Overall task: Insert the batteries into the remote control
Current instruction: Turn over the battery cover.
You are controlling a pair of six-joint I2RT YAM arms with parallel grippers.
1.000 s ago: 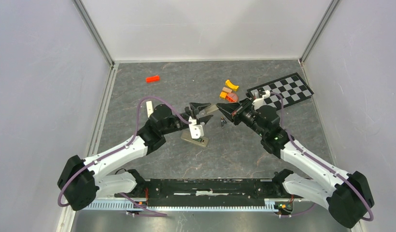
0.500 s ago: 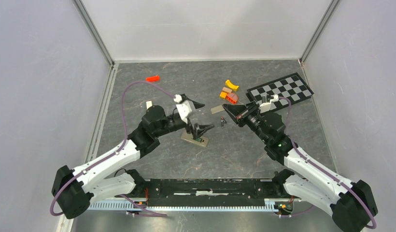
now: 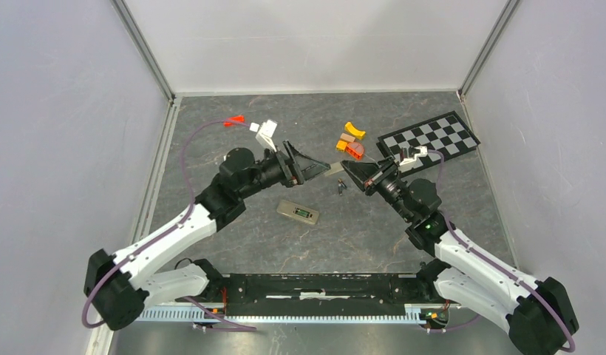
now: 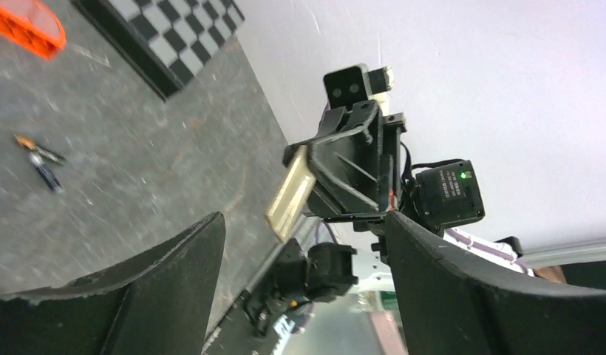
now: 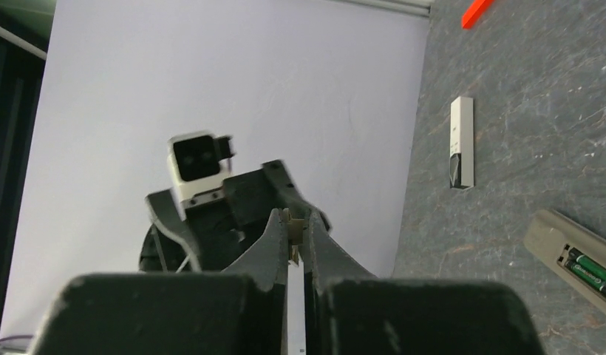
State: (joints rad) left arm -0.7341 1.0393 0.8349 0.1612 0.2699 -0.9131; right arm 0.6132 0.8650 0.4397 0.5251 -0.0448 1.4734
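Observation:
The remote control (image 3: 298, 212) lies back-up on the table, with two greenish batteries in its open recess (image 5: 590, 268). Two loose batteries (image 3: 339, 186) lie beyond it and also show in the left wrist view (image 4: 40, 160). My right gripper (image 3: 347, 168) is shut on a thin tan plate (image 3: 333, 168) that looks like the battery cover, held in the air, pinched between the fingertips (image 5: 294, 222). My left gripper (image 3: 315, 166) is open and empty, raised, facing the plate's (image 4: 291, 194) free end; the plate is not between my jaws (image 4: 304, 218).
Orange and yellow blocks (image 3: 349, 140) and a checkered mat (image 3: 431, 138) lie at the back right. A red block (image 3: 233, 120) lies at the back left. A narrow white bar with a black end (image 5: 461, 140) lies on the table left of the remote, hidden by my left arm from above.
My left gripper has risen slightly and turned nearly in place, and now faces the right gripper. The remote stays flat on the table. The right gripper kept the tan plate, shifting slightly.

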